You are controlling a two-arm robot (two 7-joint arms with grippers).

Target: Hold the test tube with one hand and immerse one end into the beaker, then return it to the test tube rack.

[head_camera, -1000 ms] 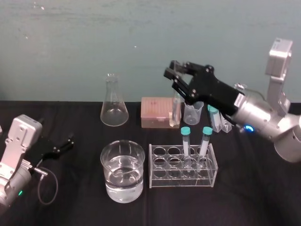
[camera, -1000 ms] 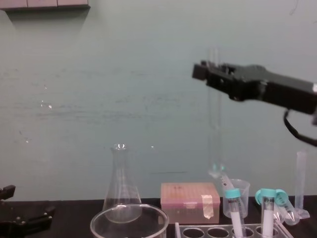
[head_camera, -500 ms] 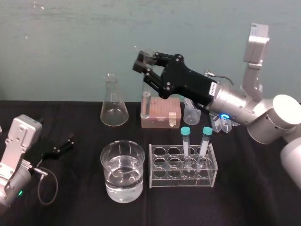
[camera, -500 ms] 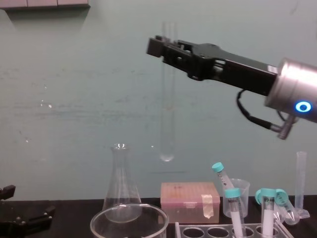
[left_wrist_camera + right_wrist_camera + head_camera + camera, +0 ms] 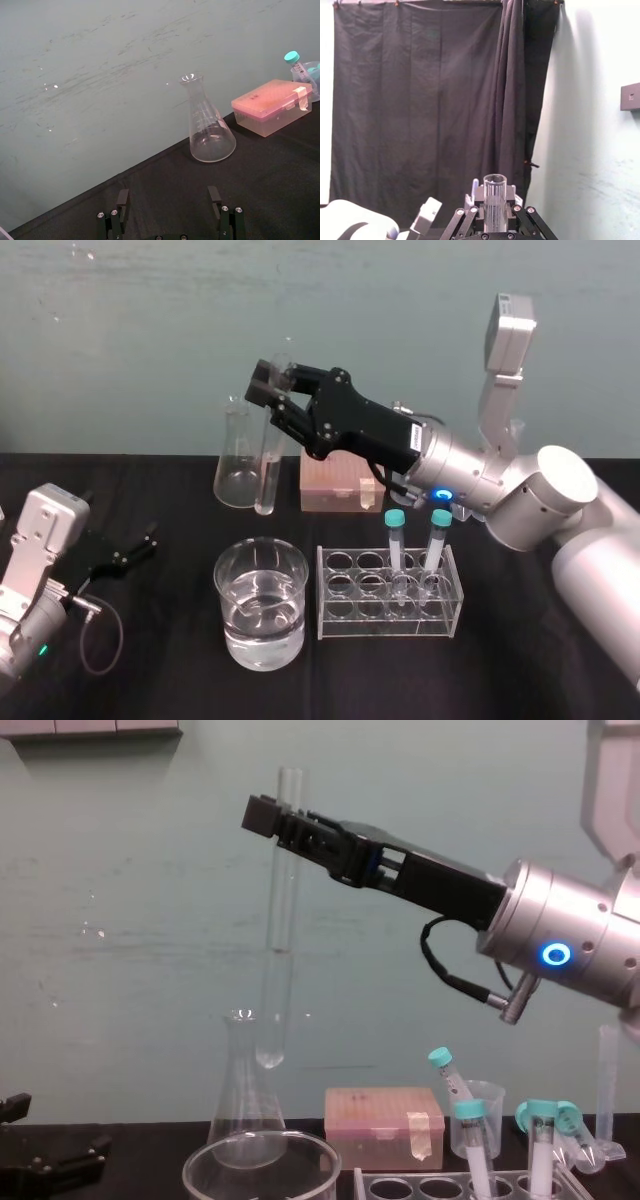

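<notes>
slim glass test tube [image 5: 273, 975] farther left now, near-upright, clamped in jaws of right gripper [image 5: 273, 392]

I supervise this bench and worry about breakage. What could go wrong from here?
1. The test tube, gripped near its rim by the right pincer, looks close to the flask; a sideways move might knock it.
2. Lowering off-centre could strike the beaker on its rim.
The left pincer lies parked, open, far left.
</notes>
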